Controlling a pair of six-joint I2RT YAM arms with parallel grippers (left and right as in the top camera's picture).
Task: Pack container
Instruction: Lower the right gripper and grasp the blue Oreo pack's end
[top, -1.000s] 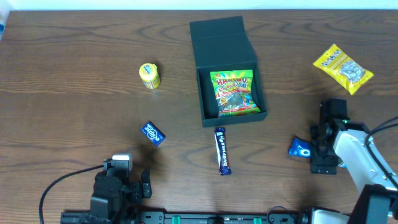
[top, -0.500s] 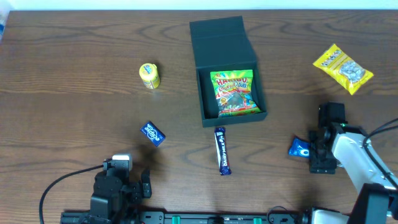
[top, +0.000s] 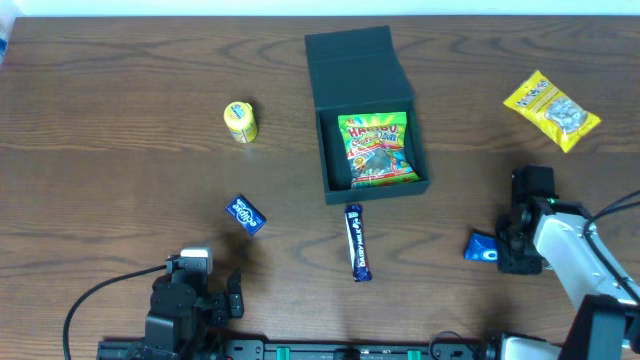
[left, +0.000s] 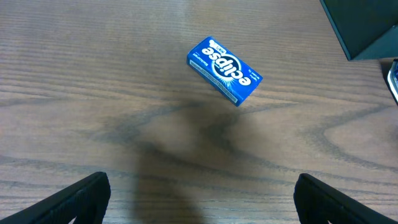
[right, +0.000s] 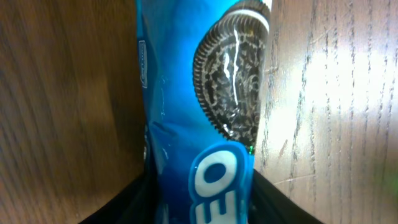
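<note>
Well to the right of the container (top: 322, 160) and nearer the robot than its front wall, the right gripper (top: 505, 252) is clamped on a blue Oreo packet (top: 481, 248). In the right wrist view, its dark fingers (right: 124, 202) press in on both long edges of the packet (right: 199, 112), whose printed biscuit faces up. Most of the packet sticks out of the jaws toward the container's side.

Left of the container and closest to the robot, the left gripper (left: 202, 196) hangs above bare wood with its jaws spread wide and nothing between them. Beyond its fingertips lies a small blue Eclipse box (left: 224, 68), turned at an angle, well apart from the container's front left corner (left: 367, 25).

The container itself sits on the brown wooden table (top: 120, 180), past its middle toward the far edge. It is a dark teal-green square box, and its flap lid (top: 357, 70) lies flat on the far side. A colourful Haribo bag (top: 378, 150) lies flat inside and covers most of the floor.

Just in front of the container's front wall, a blue chocolate bar (top: 357, 242) lies lengthwise, pointing toward the robot. A small yellow tub (top: 240, 121) stands well to the container's left, level with its hinge. A yellow snack packet (top: 551, 110) lies well to the container's right, also about level with the hinge.
</note>
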